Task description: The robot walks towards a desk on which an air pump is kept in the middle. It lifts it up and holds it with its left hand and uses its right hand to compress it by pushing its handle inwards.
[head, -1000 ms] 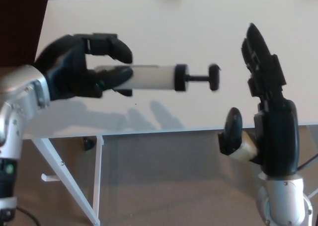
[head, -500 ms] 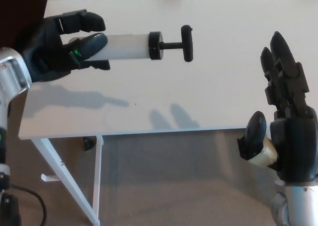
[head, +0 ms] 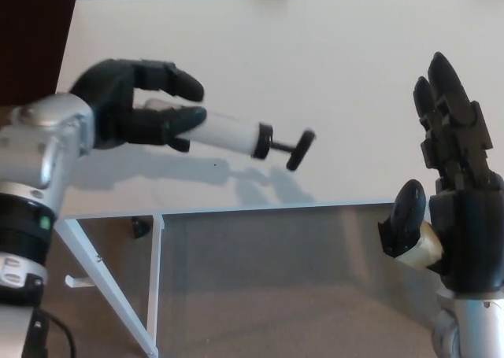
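1. White desk (head: 331, 67) fills the upper part of the head view; its white legs (head: 106, 283) and a brownish floor (head: 276, 295) show below the front edge, dark wall at upper left.
2. Left hand (head: 138, 106) comes in from picture left on a silver forearm, held above the desk's left part, fingers and thumb curled around the air pump (head: 236, 134).
3. Pump is off the desk surface, casting a shadow (head: 260, 186) below it; white barrel sticks out of the grip toward picture right, tilted slightly downward.
4. Black collar at the barrel's end, then a thin black rod, then the black T-handle (head: 300, 150); rod partly extended.
5. Right hand (head: 453, 177) sits at picture right near the desk's front edge, well apart from the pump handle, holding nothing.
6. Its fingers (head: 441, 106) point up and are straight, thumb set off to the side, palm spread.
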### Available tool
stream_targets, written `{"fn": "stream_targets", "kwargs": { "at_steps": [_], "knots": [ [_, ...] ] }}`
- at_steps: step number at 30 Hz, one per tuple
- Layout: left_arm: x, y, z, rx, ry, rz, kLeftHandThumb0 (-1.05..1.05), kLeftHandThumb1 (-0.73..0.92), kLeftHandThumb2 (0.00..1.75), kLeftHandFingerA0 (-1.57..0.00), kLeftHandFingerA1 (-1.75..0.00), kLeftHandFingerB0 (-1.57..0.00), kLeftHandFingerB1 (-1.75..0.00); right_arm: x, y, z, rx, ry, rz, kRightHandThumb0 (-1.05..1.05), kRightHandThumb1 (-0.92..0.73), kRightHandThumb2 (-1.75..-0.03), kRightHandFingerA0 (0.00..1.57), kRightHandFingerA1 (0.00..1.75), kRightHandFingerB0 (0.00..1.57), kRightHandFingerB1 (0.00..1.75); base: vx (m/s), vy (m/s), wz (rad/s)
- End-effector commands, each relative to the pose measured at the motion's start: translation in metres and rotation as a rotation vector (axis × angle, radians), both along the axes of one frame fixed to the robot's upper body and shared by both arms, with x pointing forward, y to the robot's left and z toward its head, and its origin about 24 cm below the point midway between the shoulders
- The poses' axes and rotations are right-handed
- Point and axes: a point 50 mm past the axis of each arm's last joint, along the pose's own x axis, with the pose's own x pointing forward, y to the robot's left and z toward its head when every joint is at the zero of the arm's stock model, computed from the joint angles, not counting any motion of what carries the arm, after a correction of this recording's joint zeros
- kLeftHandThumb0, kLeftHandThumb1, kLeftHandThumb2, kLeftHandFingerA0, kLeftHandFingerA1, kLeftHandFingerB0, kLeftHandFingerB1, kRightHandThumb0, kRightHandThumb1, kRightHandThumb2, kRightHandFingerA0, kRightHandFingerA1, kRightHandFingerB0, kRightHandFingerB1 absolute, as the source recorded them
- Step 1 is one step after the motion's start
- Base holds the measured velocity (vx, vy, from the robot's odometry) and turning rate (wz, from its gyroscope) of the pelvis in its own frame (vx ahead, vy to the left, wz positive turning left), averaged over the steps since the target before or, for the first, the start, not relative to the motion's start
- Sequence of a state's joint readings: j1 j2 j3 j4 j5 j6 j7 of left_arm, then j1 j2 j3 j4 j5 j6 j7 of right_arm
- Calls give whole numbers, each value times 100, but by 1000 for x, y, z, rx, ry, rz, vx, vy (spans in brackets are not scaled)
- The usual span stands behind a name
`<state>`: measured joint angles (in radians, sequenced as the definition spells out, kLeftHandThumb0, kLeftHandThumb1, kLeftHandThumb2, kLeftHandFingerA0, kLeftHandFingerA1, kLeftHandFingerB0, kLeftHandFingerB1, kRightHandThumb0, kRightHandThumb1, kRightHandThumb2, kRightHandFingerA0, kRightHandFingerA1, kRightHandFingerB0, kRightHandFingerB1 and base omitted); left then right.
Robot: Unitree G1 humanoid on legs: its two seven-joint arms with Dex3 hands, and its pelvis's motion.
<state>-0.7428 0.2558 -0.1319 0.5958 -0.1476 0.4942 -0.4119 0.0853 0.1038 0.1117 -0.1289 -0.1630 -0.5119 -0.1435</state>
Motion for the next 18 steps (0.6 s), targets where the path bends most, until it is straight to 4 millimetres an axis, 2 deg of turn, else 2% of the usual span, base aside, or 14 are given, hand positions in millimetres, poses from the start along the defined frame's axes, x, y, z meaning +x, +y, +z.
{"fn": "stream_targets", "kwargs": {
  "at_steps": [1,2,4,5,6,7,8,9,17,18],
  "knots": [
    [13,-36,2,505,-328,-72,-5,71,73,-92,-159,-83,-134,-13,-1,15,-6,-89,-6,-90,-75,-111,9,24,9,19,0,0,0],
    [13,-40,0,509,-338,-72,-8,70,71,-98,-157,-81,-129,-13,0,16,-7,-94,-5,-90,-75,-111,9,25,9,20,0,0,0],
    [13,-41,-1,512,-346,-72,-8,70,71,-98,-157,-81,-129,-13,0,17,-9,-94,-5,-90,-75,-111,9,25,9,20,0,0,0],
    [13,-43,-1,511,-368,-57,-16,77,63,-112,-91,-84,-70,-13,0,18,-9,-96,-4,-90,-75,-111,10,27,9,22,0,0,0],
    [13,-44,-1,510,-384,-44,-16,77,63,-112,-91,-84,-70,-13,0,18,-10,-96,-4,-90,-75,-111,10,27,9,22,0,0,0],
    [12,-47,-1,493,-378,-42,-69,49,82,-4,-40,-7,-23,-14,0,19,-9,-99,-2,-90,-75,-111,10,27,10,23,0,0,0],
    [11,-49,-1,480,-372,-42,-69,49,82,-4,-40,-7,-23,-14,0,20,-9,-102,-1,-90,-75,-111,10,27,10,23,0,0,0],
    [11,-50,0,466,-371,-42,-84,54,85,0,0,0,-2,-14,0,20,-9,-103,0,-90,-75,-110,10,27,10,24,0,0,0],
    [13,-52,7,471,-390,9,-94,55,92,0,0,0,0,-17,0,23,-1,-110,10,-90,-74,-110,10,25,10,24,0,0,0],
    [13,-51,8,458,-390,17,-89,64,60,0,0,0,0,-18,0,23,-3,-110,10,-90,-75,-110,10,25,10,24,0,0,0]
  ]
}}
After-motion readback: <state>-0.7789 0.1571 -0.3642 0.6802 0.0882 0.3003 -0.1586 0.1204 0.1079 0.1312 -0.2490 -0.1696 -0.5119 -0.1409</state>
